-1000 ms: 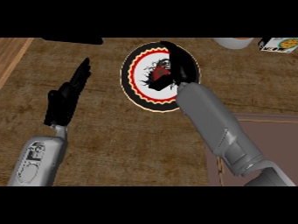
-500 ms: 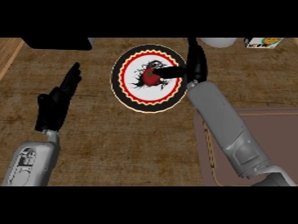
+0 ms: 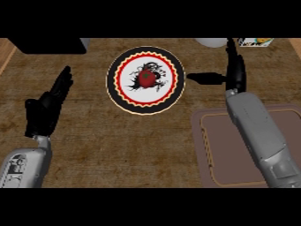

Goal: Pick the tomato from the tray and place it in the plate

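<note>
A red tomato (image 3: 147,78) lies in the middle of a round plate (image 3: 144,99) with a black rim, a red zigzag ring and a white centre. My right hand (image 3: 233,73) is to the right of the plate, off it, with fingers straight and pointing away and the thumb stretched toward the plate; it holds nothing. The brown tray (image 3: 212,150) lies at the lower right, partly under my right forearm, with nothing on the part that shows. At the left my left hand (image 3: 46,107) rests open, fingers up.
A black object (image 3: 48,44) sits at the top left edge. A white bowl-like thing (image 3: 211,42) and a small printed box (image 3: 257,41) stand at the top right. Wooden counter edges run along the far left and far right.
My right hand has let go of the tomato, which now lies on the plate, and has drawn off to the right with fingers straightened. The view has shifted, so the tray shows more.
</note>
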